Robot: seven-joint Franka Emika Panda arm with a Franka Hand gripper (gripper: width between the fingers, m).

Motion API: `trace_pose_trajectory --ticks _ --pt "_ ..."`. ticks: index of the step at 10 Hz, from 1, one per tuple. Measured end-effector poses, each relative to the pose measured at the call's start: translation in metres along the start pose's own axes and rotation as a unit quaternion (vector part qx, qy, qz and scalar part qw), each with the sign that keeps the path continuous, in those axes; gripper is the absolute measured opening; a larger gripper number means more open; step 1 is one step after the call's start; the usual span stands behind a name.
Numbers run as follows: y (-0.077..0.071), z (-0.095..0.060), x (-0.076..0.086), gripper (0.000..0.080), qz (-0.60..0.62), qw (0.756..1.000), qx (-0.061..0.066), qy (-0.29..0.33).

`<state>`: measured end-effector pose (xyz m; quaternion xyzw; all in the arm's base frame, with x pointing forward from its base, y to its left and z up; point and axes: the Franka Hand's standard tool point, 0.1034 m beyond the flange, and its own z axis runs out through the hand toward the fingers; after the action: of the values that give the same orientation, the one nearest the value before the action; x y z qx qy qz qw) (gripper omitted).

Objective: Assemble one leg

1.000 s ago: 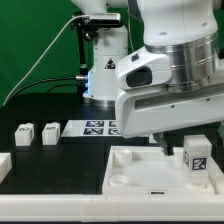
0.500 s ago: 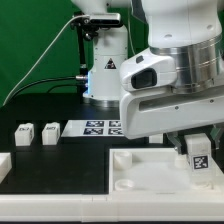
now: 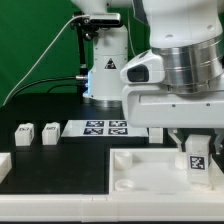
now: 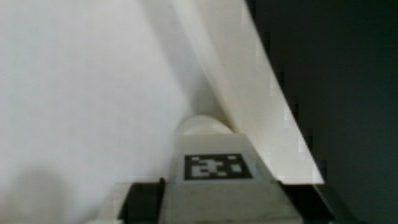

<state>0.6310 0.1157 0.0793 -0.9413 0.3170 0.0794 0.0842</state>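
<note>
My gripper [image 3: 196, 141] is shut on a leg [image 3: 197, 158], a small white post with a black-and-white tag facing the camera. It holds the leg upright over the right end of the large flat white piece with pockets [image 3: 140, 168]. In the wrist view the leg [image 4: 217, 150] stands between my two dark fingers [image 4: 148, 204], and my gripper [image 4: 219, 207] is closed on its sides. The leg's lower end meets the white piece [image 4: 89, 100]; I cannot tell whether it is seated. Two more legs [image 3: 22, 133] [image 3: 48, 132] lie at the exterior view's left.
The marker board [image 3: 104, 127] lies behind the white piece, in front of the robot base [image 3: 105, 75]. Another white part [image 3: 4, 164] sits at the exterior view's left edge. A black cable [image 3: 40, 60] runs along the green backdrop.
The arm has shifted toward the exterior view's right and its gripper has closed on the leg. The leg stays over the right end of the white piece.
</note>
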Motion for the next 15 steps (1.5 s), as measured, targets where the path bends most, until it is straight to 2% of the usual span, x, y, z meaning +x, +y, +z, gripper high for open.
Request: trace_pose_trajectory --ticks 1,4,5,6,7,8,9,10,11,12,13,14,15 --pt "-0.0018 0.0014 -0.0019 0.0294 0.080 0.997 0.000 -0.001" --pt "-0.0082 0.0037 -0.0045 0.0294 0.272 0.962 0.004 -0.002" --pt "-0.0089 0.0038 -0.0052 0.0294 0.294 0.956 0.005 -0.004" --pt "-0.0085 0.0040 -0.0050 0.0294 0.270 0.963 0.005 -0.004" --pt "-0.0087 0.0041 -0.0053 0.0390 0.256 0.967 0.005 -0.004" --pt "-0.0090 0.0041 -0.0056 0.0390 0.249 0.969 0.004 -0.004" --pt "-0.0086 0.0031 -0.0074 0.0573 0.182 0.983 -0.003 -0.010" --pt "-0.0074 0.0012 -0.0109 0.0632 0.080 0.996 -0.037 -0.034" --pt "-0.0113 -0.0005 -0.0066 0.0632 0.010 0.998 -0.045 -0.030" --pt "-0.0095 0.0007 -0.0098 0.0647 -0.058 0.996 -0.055 -0.036" --pt "-0.0069 0.0019 -0.0113 0.0647 -0.152 0.985 -0.065 -0.044" --pt "-0.0057 0.0018 -0.0100 0.0649 -0.233 0.969 -0.066 -0.049" --pt "-0.0042 0.0012 -0.0082 0.0649 -0.296 0.952 -0.062 -0.053"
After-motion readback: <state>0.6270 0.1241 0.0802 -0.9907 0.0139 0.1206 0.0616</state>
